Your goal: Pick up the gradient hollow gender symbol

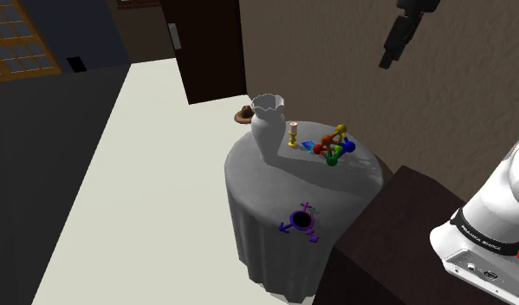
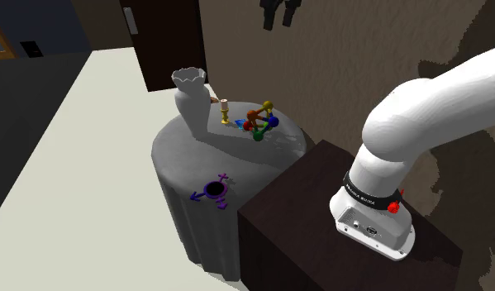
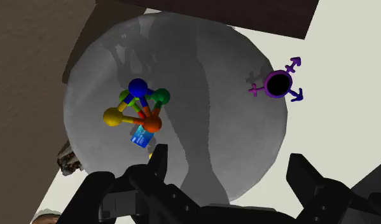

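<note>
Left to right across the shoulder view: a brown hat (image 1: 244, 113) sits behind the far rim of the round grey counter (image 1: 257, 182), and we cannot tell whether it rests on it. Next comes a white vase (image 1: 268, 117) with a small candlestick (image 1: 293, 134) just beside it, both towards the back.

And there is our target. The purple symbol (image 1: 294, 222) lies flat and alone near the counter's front rim, a hollow ring with three short prongs, well apart from everything else. Further right and back, the ball-and-stick toy (image 1: 331, 146) clusters near the candlestick.

Then, high at the top, comes the hand (image 1: 387, 59), raised well above the counter, fingers apart and holding nothing. At the far right are the dark stand (image 1: 396, 225) and the arm (image 1: 496, 199).

Here is what matters. In the wrist view the hand hangs over the toy's side of the counter, and the symbol lies well off beyond the right-hand finger, towards the stand. So we judge the move to be a sideways carry across the counter and then a long drop.

Nothing blocks that path. The ring is thin and flat, so we would close across its band or a prong. The near rim is the risk, since a nudge could slide the symbol off.
</note>
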